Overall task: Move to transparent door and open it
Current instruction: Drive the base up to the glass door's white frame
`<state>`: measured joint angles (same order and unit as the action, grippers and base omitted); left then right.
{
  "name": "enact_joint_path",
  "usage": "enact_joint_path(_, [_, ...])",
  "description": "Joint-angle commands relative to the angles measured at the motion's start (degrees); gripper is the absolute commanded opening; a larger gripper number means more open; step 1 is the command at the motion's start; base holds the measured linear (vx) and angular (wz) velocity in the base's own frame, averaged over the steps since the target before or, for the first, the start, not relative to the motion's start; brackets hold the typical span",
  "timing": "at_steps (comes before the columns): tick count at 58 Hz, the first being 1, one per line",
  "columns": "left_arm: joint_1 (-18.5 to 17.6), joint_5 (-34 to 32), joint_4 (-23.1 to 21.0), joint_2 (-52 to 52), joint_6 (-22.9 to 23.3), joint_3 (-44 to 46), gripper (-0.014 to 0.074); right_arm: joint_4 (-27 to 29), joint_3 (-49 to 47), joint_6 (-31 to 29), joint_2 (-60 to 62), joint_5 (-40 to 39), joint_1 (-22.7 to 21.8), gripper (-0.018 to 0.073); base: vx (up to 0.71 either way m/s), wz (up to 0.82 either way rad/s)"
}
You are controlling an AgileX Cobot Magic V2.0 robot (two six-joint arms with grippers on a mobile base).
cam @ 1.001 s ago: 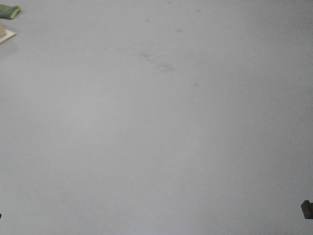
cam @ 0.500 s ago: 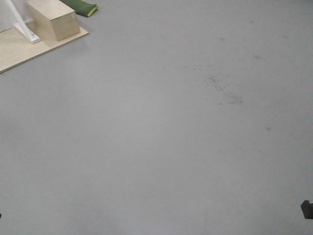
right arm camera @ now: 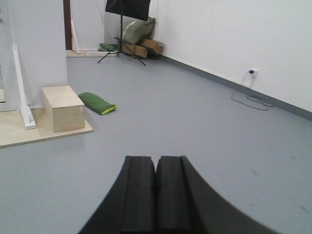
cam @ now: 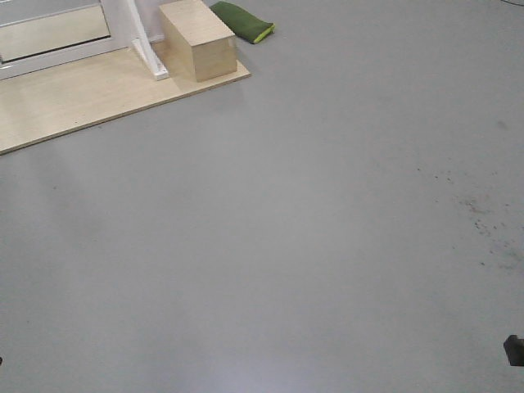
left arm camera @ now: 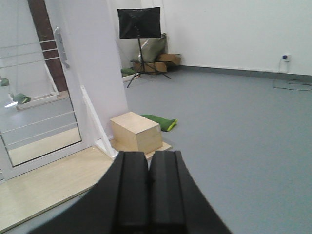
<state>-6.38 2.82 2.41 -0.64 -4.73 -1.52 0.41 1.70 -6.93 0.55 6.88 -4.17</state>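
The transparent door (left arm camera: 36,100) stands at the far left of the left wrist view: clear glass with thin white bars in a white frame. Its grey-silver handle (left arm camera: 59,46) is on the right stile. The door's bottom edge (cam: 51,33) shows at the top left of the front view. My left gripper (left arm camera: 148,154) is shut on nothing, low in its view, well short of the door. The right gripper (right arm camera: 155,159) is also shut and empty, above bare grey floor. Only the tips of the grippers show in the front view, at its lower edges.
A light wooden platform (cam: 74,102) lies in front of the door. On it stands a wooden box (cam: 199,39) beside a slanted white post (left arm camera: 97,124). A green bag (cam: 243,20) lies behind the box. A black stand (left arm camera: 139,29) and boxes are at the far wall. A cable (right arm camera: 253,100) lies at the right.
The front view has swung toward the door. The platform, box and green bag have slid from the top left corner further in, and the door's bottom edge now shows.
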Motion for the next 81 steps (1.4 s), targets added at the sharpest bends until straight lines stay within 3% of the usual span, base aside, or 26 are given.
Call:
enact_joint_path(1, [0.0, -4.4, -0.6, -0.7, 0.3, -1.7, -0.0006, -0.1, 0.8, -0.1, 0.9, -4.7, -0.2, -0.0008, 0.53, 0.41])
enact_joint_path(81, [0.0, -4.4, -0.6, -0.7, 0.3, -1.7, -0.0006, -0.1, 0.8, -0.1, 0.9, -4.7, -0.2, -0.0008, 0.52, 0.25])
